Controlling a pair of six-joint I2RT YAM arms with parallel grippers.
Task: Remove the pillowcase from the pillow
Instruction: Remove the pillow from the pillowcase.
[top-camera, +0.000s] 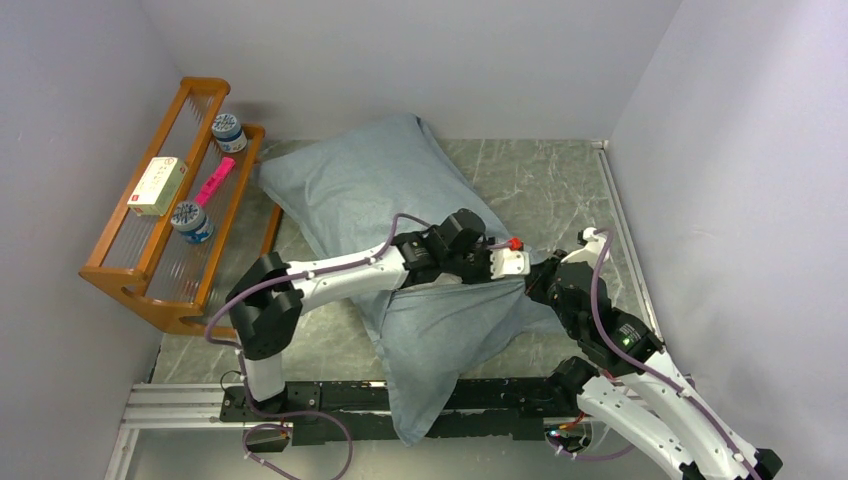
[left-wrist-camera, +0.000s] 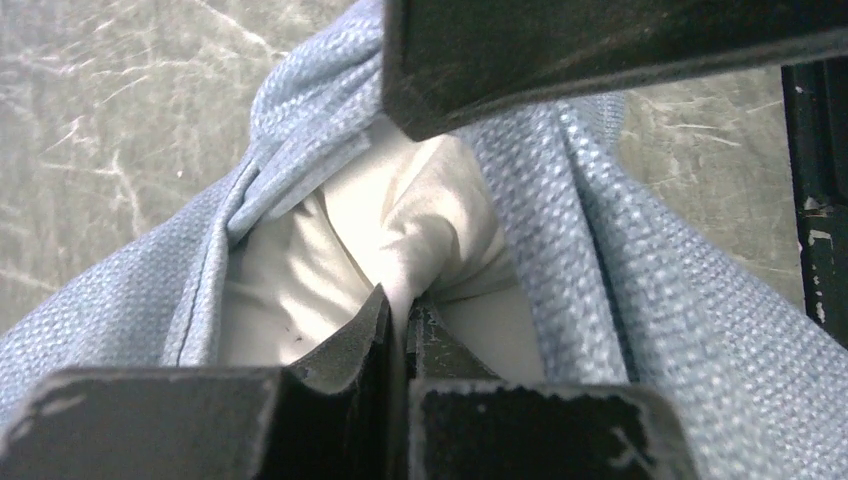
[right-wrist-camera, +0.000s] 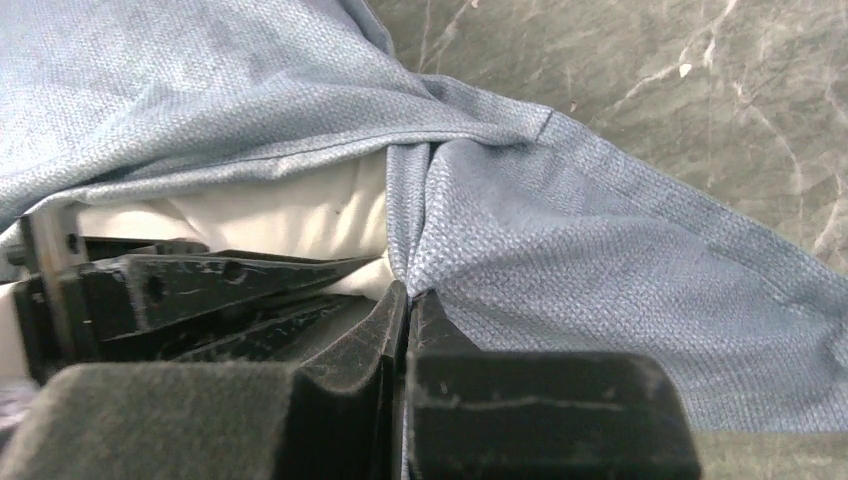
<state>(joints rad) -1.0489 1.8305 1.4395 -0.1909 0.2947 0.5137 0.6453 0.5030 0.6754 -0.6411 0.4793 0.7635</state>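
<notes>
The pillowcase (top-camera: 360, 185) lies grey-blue face up across the middle of the top view, running from the upper centre down over the near rail at the lower centre of the marbled table (top-camera: 540, 175); both arms meet at its right edge, right of centre in the frame.

In the left wrist view the left gripper (left-wrist-camera: 405, 310) is clenched at the lower centre on a pinch of the white pillow (left-wrist-camera: 300, 290); the pillow shows through the parted cloth, with grey-blue folds to either side of it.

In the right wrist view the right gripper (right-wrist-camera: 408, 295) is clenched at the lower centre on the hem of the pillowcase; a strip of white pillow shows left of centre under the hem; the other arm's dark fingers (right-wrist-camera: 180, 285) lie just beside it at the left.

At the upper left of the top view stands a wooden rack (top-camera: 120, 275) holding two jars (top-camera: 228, 131), a box (top-camera: 159, 185) and a pink item (top-camera: 214, 182).
</notes>
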